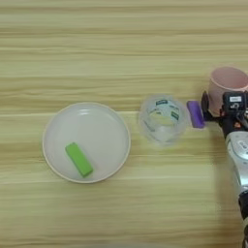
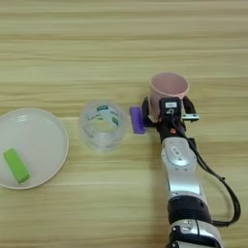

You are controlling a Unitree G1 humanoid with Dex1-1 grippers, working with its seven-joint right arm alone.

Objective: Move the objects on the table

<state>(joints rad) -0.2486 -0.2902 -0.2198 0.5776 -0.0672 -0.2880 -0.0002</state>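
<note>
Across the whole frame lay the table (image 1: 121,43). Lower left, the plate (image 1: 104,121) held the green block (image 1: 79,159). Centre, the roll of clear tape (image 2: 102,125). Right, the claw (image 2: 165,107) spread around the pink cup (image 2: 168,88), letting it go; the purple block (image 2: 137,120) was beside.

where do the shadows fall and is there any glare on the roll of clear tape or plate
Left eye view: a soft shadow darkens the table left of the forearm; the roll of clear tape shows pale highlights on its rim, and the plate has no hard glare. Right eye view: the same soft shadow lies left of the forearm, below the hand; the pink cup casts little visible shadow.
</note>
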